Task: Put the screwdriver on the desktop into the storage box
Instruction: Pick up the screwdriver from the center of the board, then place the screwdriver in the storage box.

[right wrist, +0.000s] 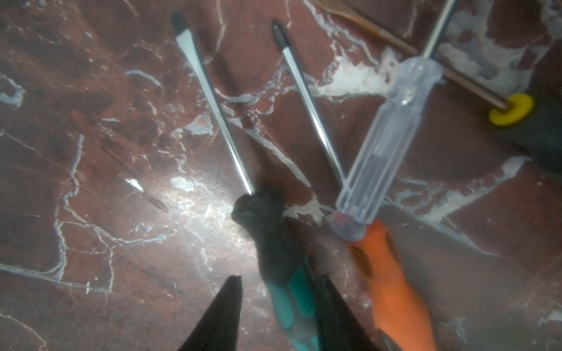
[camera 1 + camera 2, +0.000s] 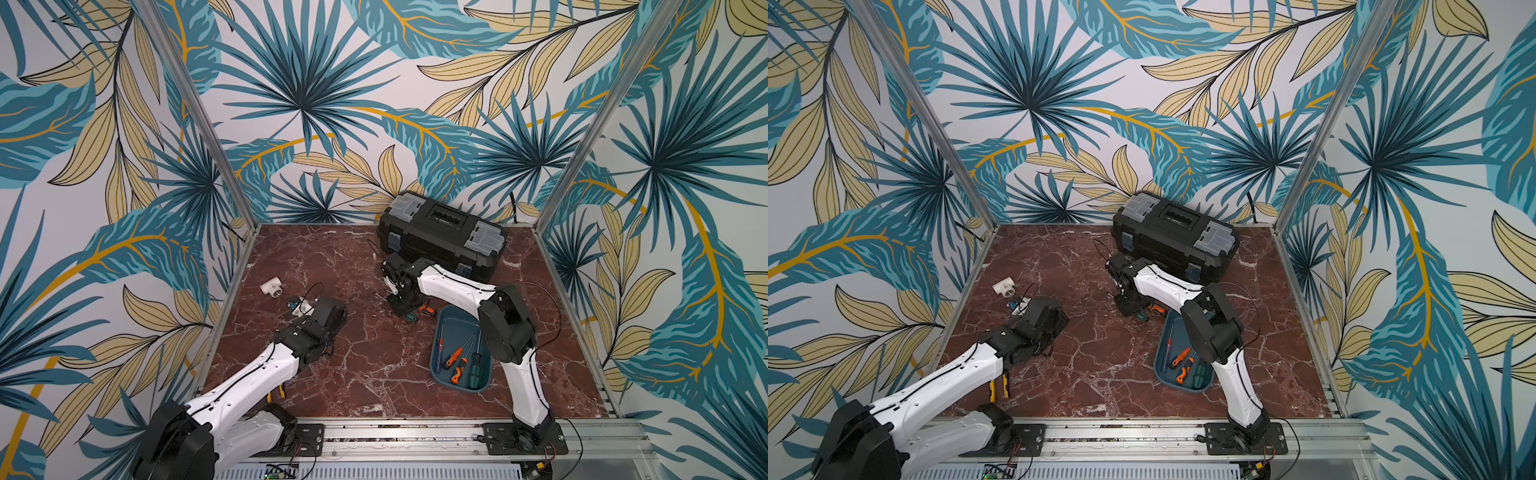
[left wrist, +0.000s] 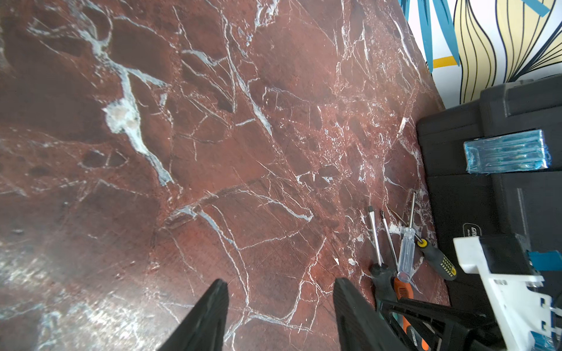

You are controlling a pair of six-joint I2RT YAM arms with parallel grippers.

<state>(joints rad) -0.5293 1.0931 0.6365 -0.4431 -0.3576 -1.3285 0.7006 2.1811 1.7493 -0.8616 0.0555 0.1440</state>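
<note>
Several screwdrivers lie together on the desktop [image 2: 353, 365] in front of the toolbox. My right gripper [image 1: 281, 282] is down over them, its jaws astride the black-and-teal screwdriver handle [image 1: 286, 291]. One finger touches that handle and a gap shows on the other side. An orange-handled screwdriver [image 1: 386, 273] and a clear-handled one [image 1: 386, 142] lie beside it. In both top views the storage box [image 2: 457, 324] [image 2: 1173, 328] sits just right of the right gripper [image 2: 405, 309] and holds several screwdrivers [image 2: 453, 357]. My left gripper [image 3: 281, 284] is open over bare marble.
A black toolbox [image 2: 440, 232] stands at the back, close behind the right wrist. A white pipe tee [image 2: 272, 286] lies at the left. A yellow-handled tool [image 2: 281, 390] shows under the left arm. A fourth screwdriver with a yellow collar [image 1: 511, 112] lies nearest the toolbox.
</note>
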